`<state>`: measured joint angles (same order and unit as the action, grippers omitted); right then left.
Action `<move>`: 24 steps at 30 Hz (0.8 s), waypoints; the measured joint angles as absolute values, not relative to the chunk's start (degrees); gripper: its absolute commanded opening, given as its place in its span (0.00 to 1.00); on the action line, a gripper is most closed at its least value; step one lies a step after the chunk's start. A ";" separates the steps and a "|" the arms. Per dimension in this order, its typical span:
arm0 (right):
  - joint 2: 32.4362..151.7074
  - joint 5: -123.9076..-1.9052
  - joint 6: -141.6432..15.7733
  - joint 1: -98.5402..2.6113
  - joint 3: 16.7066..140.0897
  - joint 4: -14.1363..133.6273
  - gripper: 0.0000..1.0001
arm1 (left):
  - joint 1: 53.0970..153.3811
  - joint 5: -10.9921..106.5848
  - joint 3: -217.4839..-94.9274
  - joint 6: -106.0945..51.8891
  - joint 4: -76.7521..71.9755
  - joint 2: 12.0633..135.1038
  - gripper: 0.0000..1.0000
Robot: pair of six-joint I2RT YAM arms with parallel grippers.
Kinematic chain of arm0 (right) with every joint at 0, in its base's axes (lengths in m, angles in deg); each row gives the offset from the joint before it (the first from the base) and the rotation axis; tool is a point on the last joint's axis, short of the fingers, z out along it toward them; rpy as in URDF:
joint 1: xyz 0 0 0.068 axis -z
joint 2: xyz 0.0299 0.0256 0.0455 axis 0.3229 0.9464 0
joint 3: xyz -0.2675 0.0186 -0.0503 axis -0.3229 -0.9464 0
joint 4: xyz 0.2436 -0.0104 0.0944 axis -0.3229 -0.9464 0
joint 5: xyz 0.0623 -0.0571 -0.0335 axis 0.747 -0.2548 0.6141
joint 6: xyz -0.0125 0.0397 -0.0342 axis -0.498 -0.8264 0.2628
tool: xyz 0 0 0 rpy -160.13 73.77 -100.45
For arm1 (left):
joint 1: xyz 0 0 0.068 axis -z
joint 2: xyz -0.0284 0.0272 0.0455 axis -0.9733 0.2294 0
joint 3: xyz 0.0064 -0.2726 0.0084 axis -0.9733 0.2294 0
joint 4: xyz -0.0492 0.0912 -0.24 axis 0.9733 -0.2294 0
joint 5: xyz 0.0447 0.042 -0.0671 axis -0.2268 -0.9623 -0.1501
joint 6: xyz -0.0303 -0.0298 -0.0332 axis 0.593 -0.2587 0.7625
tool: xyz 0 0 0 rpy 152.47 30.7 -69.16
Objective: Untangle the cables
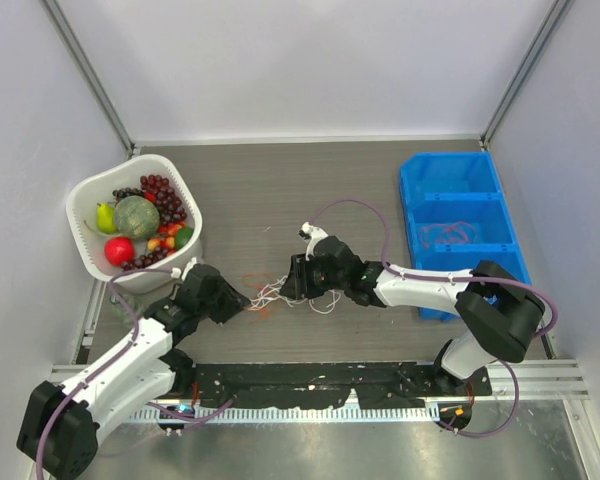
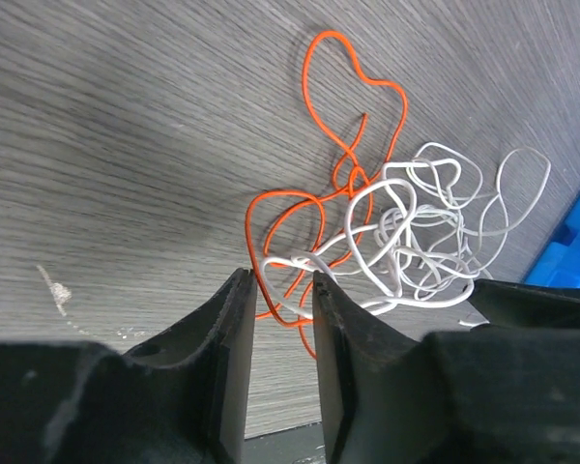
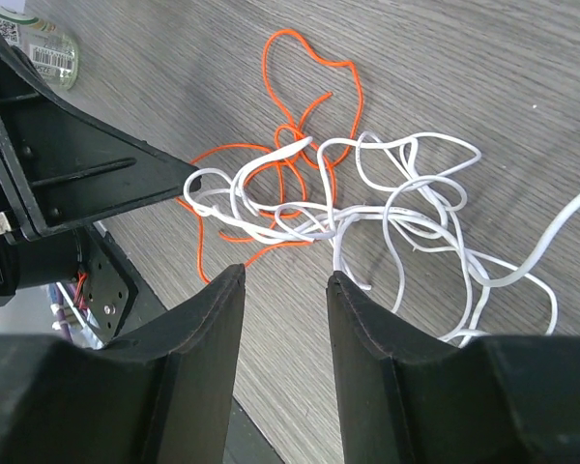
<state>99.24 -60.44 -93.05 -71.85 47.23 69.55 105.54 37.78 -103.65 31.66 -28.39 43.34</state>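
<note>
In the middle of the counter (image 1: pixel 280 190), the cables (image 1: pixel 270 296) lie in one knot (orange cable (image 2: pixel 309 87) looped through white cable (image 2: pixel 435 222)). The left end effector (image 2: pixel 282 280) has its jaws slightly apart at the knot's edge. The right end effector (image 3: pixel 285 275) stands open just beside it, gripping nothing.

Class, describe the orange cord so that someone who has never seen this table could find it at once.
On the grey table, look midway between the white fruit basket on the left and the blue bin on the right, where thin cords lie in a small tangle. The orange cord is the only coloured strand there, looped through a white cord on the side nearer the basket.
</note>
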 measured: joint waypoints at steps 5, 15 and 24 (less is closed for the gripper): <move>99.44 -62.14 -93.09 -71.85 47.54 68.57 0.46 | 105.49 38.65 -103.65 31.34 -26.97 44.31 0.05; 103.61 -71.76 -94.25 -71.85 49.51 64.92 0.45 | 105.47 34.67 -112.83 20.98 -35.69 32.31 0.00; 108.35 -77.01 -96.63 -71.00 52.19 60.57 0.44 | 105.47 26.45 -136.85 4.12 -36.94 16.13 0.00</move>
<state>108.35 -77.01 -96.63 -71.00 52.19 60.57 105.47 26.45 -136.85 4.12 -36.94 16.13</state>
